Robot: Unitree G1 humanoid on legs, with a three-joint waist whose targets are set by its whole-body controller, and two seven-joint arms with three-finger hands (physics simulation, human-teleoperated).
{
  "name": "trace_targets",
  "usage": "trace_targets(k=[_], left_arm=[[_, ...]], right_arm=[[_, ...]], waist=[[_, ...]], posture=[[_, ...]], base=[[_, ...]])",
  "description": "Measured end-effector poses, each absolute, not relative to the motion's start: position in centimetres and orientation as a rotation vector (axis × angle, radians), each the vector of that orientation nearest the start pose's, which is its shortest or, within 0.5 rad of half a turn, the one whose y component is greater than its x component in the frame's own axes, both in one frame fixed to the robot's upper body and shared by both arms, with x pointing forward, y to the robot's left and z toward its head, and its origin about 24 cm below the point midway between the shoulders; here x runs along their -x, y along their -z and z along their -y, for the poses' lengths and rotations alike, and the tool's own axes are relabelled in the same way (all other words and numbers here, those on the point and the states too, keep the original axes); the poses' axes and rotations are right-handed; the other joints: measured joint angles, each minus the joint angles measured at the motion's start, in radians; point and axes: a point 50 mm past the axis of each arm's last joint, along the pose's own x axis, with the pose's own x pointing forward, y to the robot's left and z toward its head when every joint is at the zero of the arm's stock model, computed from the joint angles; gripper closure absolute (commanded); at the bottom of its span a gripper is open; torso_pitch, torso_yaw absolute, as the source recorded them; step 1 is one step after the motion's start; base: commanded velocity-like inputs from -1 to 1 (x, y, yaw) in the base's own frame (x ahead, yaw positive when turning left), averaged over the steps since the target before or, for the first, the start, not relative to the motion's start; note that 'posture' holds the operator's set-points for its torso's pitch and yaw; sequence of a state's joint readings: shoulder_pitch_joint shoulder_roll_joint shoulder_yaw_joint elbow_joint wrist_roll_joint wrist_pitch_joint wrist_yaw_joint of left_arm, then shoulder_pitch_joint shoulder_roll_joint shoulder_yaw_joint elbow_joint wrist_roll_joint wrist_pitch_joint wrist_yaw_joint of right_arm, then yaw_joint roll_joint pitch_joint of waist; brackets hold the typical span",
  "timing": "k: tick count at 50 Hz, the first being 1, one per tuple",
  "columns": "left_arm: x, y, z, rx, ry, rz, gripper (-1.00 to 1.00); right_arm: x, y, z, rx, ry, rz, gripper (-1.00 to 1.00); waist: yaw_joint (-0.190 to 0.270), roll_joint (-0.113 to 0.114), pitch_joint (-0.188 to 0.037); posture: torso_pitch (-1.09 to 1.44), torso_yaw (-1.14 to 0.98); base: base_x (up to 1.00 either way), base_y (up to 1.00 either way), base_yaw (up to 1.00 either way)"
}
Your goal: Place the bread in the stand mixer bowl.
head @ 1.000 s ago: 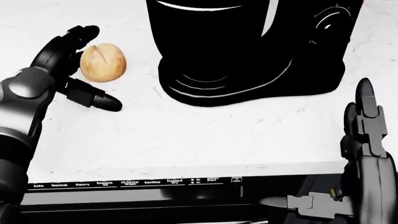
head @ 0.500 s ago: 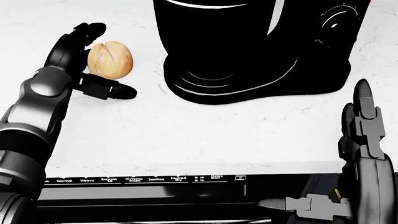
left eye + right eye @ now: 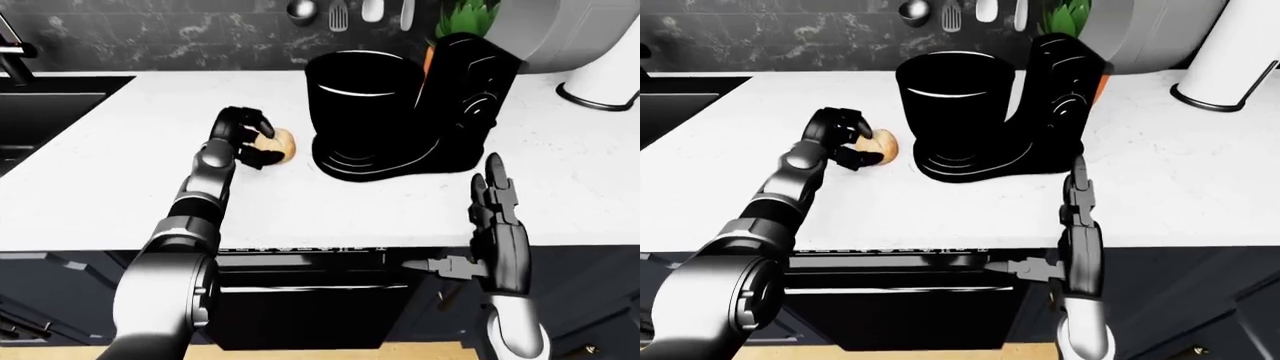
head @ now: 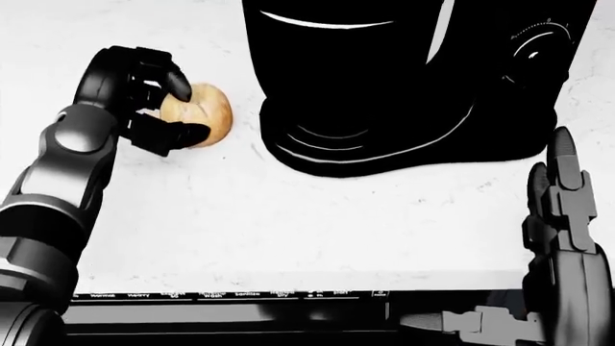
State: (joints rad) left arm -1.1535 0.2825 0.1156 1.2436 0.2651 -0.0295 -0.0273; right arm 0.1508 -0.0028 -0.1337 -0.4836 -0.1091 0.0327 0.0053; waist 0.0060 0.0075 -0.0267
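the left hand (image 4: 144, 97) has its fingers curled over the bread (image 4: 202, 114), two wrapping its top and the thumb pressed in low on its near side, so the hand is closed round the roll. the bread sits on the white worktop (image 4: 288, 216) under that hand, showing tan crust only on the side away from the palm. whether it is lifted off the surface or resting on it cannot be told.

just to the right of the left hand, past the bread, stands the black stand mixer (image 3: 470, 97), its bowl (image 3: 365, 94) upright on the base with the open rim facing up. a small gap of bare worktop separates the bread from the mixer's base.

the right hand (image 4: 562, 209) is well apart from the left, at the lower right of the head view, off the worktop's near edge. its fingers are stretched straight and close together, pointing up, the thumb sticking out toward the left, and it holds nothing.

below the left forearm, under the worktop's edge, runs a dishwasher panel (image 4: 231, 294) with a row of small white labels. far beyond the left hand, in the left-eye view, a dark sink (image 3: 40, 116) is sunk into the worktop, and utensils (image 3: 340, 11) hang on the dark wall above the mixer.
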Motion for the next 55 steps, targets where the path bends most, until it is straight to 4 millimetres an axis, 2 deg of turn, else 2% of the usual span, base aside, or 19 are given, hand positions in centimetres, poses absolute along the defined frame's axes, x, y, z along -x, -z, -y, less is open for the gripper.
trace_targets(k=[4, 25, 38, 55], left_arm=[[-42.3, -16.2, -17.9, -0.436, -0.003, -0.076, 1.00], [-42.6, -18.3, -19.1, -0.451, 0.000, -0.118, 1.00], [-42.9, -22.1, -19.6, -0.456, -0.019, -0.050, 1.00], [-42.7, -24.1, -21.3, -0.452, -0.064, -0.031, 1.00]], right_arm=[[-21.2, -11.8, 18.7, 0.160, 0.177, 0.301, -1.00], [-20.7, -12.4, 18.9, 0.177, 0.198, 0.313, -1.00], [-20.7, -12.5, 18.9, 0.176, 0.197, 0.316, -1.00], [-20.6, -12.7, 18.9, 0.177, 0.198, 0.320, -1.00]], waist=[[-0.003, 0.003, 0.001], [-0.021, 0.001, 0.035], [-0.022, 0.000, 0.037], [-0.022, -0.002, 0.042]], posture=[[0.00, 0.00], [0.00, 0.00], [0.00, 0.00], [0.00, 0.00]], base=[[0.00, 0.00, 0.00], [0.00, 0.00, 0.00], [0.00, 0.00, 0.00], [0.00, 0.00, 0.00]])
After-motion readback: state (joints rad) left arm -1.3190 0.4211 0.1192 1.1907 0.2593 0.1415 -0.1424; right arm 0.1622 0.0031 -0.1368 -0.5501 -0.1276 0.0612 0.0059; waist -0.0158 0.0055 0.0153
